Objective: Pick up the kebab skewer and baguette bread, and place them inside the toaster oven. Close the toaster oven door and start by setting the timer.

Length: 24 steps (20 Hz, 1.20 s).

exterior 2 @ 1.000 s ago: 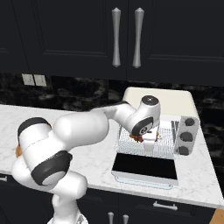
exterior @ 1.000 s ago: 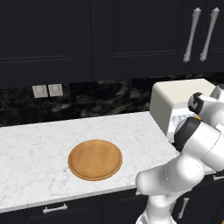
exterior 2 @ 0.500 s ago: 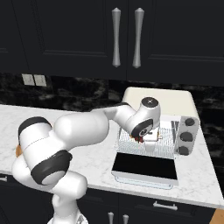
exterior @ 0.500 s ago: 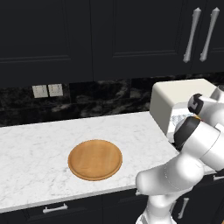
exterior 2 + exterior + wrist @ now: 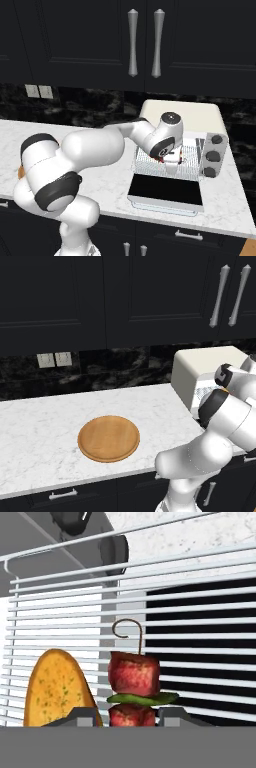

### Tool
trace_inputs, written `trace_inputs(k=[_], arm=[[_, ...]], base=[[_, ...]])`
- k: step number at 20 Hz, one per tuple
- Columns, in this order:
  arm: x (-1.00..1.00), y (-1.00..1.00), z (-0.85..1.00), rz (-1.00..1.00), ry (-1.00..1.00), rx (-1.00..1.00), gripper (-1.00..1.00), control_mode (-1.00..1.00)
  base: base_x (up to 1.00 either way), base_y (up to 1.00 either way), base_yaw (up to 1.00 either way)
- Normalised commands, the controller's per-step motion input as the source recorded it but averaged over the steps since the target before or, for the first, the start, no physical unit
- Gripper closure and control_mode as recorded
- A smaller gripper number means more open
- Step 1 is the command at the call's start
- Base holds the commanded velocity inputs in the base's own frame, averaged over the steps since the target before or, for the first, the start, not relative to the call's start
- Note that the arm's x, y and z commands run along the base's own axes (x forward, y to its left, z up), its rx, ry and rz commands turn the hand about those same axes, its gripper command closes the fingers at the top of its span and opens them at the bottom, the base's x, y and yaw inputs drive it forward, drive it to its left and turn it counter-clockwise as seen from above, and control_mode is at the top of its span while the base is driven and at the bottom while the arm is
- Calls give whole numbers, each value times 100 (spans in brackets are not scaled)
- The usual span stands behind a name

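My arm reaches into the toaster oven, centre right of frame.
My end effector flanks the kebab skewer on the rack; grip state unclear. Baguette bread lies beside it.

The toaster oven is standing with its toaster oven door folded down flat, leaving the mouth open, though the baguette bread and kebab skewer are occupying the wire rack (side by side), while the round wooden board is lying bare.
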Motion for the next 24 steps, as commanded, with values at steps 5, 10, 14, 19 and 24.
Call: trace_inputs(k=[5,10,14,19,24], arm=[[0,0,0,0,0,0,-100,-100],[-3,0,0,0,-3,0,-100,-100],[-24,-15,21,0,-2,0,-100,-100],[-31,-18,27,0,0,0,-100,-100],[-32,-20,21,3,0,-4,-100,-100]], base=[[0,0,0],[0,0,0],[0,0,0],[0,0,0],[0,0,0]])
